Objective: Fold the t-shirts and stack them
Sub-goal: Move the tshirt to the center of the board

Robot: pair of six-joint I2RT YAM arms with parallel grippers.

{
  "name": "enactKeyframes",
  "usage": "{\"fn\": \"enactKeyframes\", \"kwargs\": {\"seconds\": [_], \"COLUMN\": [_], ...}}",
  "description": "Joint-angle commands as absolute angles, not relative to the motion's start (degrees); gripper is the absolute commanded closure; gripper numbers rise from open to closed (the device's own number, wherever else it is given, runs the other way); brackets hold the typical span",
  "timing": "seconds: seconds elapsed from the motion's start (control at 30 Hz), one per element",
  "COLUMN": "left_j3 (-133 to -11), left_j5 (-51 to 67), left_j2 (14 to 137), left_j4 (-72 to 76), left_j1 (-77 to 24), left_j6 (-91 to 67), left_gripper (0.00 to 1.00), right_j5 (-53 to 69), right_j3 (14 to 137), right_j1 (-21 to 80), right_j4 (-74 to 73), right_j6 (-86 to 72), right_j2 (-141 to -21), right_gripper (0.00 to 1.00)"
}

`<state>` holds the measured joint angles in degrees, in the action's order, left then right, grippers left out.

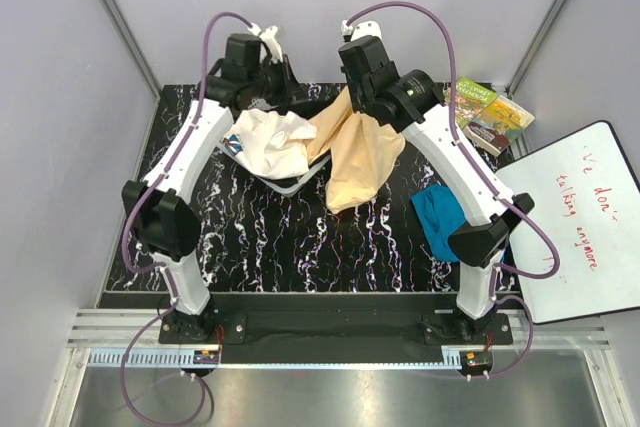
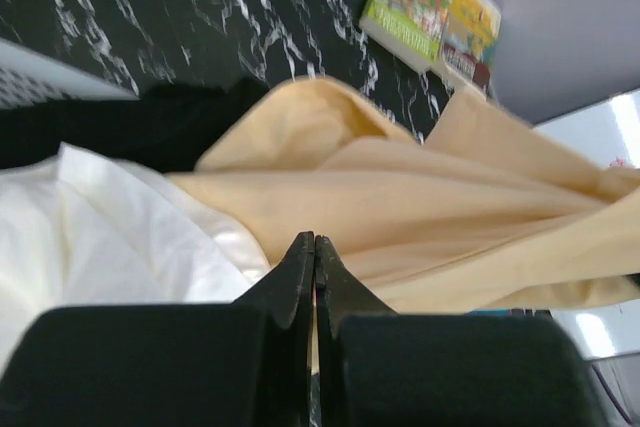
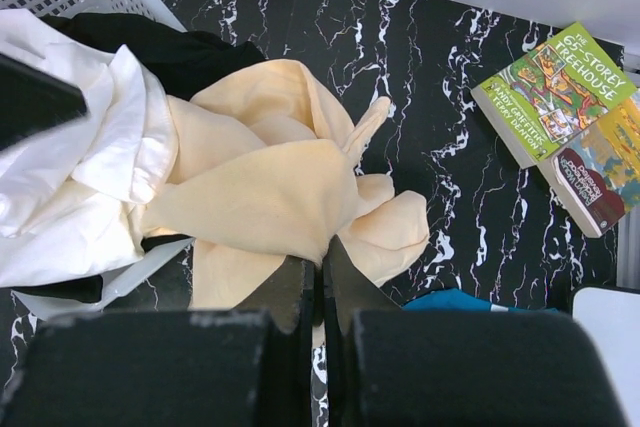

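Note:
The pale peach-yellow t-shirt (image 1: pixel 360 162) hangs bunched from the back of the table, trailing out of the white basket (image 1: pixel 290 185) onto the black marble top. My right gripper (image 1: pixel 352 97) is shut on its upper fold, and the cloth is pinched at the tips (image 3: pixel 322 247). My left gripper (image 1: pixel 300 99) is shut too, its tips (image 2: pixel 315 239) closed on nothing. The teal-blue t-shirt (image 1: pixel 437 219) lies crumpled on the table beside the right arm, and its edge shows in the right wrist view (image 3: pixel 450 299).
The basket holds a white cloth (image 1: pixel 270 142) and a black garment (image 3: pixel 170 47). Two books (image 1: pixel 487 115) lie at the back right corner. A whiteboard (image 1: pixel 590 217) with red writing leans at the right edge. Grey walls close in the table.

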<state>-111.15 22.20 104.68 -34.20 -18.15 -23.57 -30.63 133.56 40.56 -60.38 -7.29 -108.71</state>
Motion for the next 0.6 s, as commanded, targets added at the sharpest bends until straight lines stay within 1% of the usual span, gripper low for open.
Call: {"fn": "enactKeyframes", "kwargs": {"seconds": [0.0,0.17,0.3,0.4,0.57], "left_j3": [-104.86,-99.42,-96.24,-95.10,-95.01], "left_j5": [25.22,24.09,14.97,10.21,7.91], "left_j2": [107.92,109.95,109.43,109.42,112.06], "left_j4": [-34.10,-34.63,-36.74,-38.40,-41.57], "left_j1": [-19.33,-19.69,-19.69,-19.25,-17.84], "left_j6": [-26.19,-26.10,-24.61,-24.26,-23.64], "left_gripper": [1.00,1.00,1.00,1.00,1.00], "right_j5": [-35.77,-36.47,-37.18,-38.58,-42.88], "right_j3": [135.26,137.45,139.30,140.88,144.74], "right_j1": [40.43,40.43,40.43,40.34,40.43], "right_j4": [-58.01,-58.01,-58.10,-58.10,-57.83], "right_j6": [-6.24,-5.19,-4.75,-4.05,-0.62], "right_j2": [-105.20,-105.73,-105.38,-104.50,-103.97], "right_gripper": [1.00,1.00,1.00,1.00,1.00]}}
